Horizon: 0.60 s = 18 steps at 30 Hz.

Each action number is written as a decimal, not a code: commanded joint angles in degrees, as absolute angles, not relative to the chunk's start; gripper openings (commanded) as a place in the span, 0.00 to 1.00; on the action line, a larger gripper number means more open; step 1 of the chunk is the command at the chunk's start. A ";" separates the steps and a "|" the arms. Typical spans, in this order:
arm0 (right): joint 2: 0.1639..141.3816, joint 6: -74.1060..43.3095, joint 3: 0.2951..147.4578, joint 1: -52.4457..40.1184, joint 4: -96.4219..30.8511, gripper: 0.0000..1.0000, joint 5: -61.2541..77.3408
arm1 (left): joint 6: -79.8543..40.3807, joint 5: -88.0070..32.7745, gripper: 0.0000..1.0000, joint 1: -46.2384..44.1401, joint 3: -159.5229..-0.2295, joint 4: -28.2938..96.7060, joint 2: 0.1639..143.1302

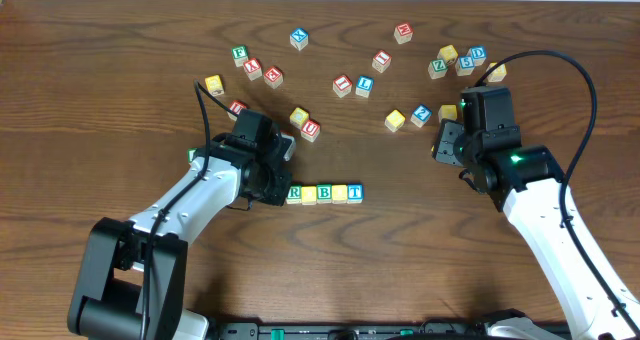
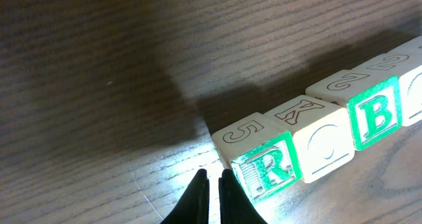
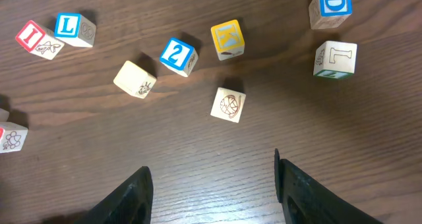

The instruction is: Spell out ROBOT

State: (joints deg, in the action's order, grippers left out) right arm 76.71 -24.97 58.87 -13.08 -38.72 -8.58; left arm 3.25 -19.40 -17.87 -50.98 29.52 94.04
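Row [image 1: 324, 193] seems to read ROBOT — left jaws shut, empty, beside R cube [image 2: 267, 166]; right jaws half-open, empty — next, probably a gentle squaring-up

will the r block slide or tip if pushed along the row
Probably slides: the R block is a squat cube sitting flat on the table. It looks like stiff painted wood, so it should not deform. Since it touches the next block, the row would likely move with it.
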 commanded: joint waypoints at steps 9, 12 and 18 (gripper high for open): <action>75.75 -24.77 60.12 -12.73 -38.59 0.55 -9.04 | 4.21 -20.08 0.07 -18.09 -50.85 29.47 94.74; 75.75 -24.77 60.12 -12.73 -38.61 0.55 -9.04 | 4.23 -19.77 0.08 -18.09 -50.85 29.89 94.74; 75.75 -24.77 60.12 -12.73 -38.63 0.55 -9.04 | 4.16 -17.28 0.08 -18.06 -50.85 31.00 94.70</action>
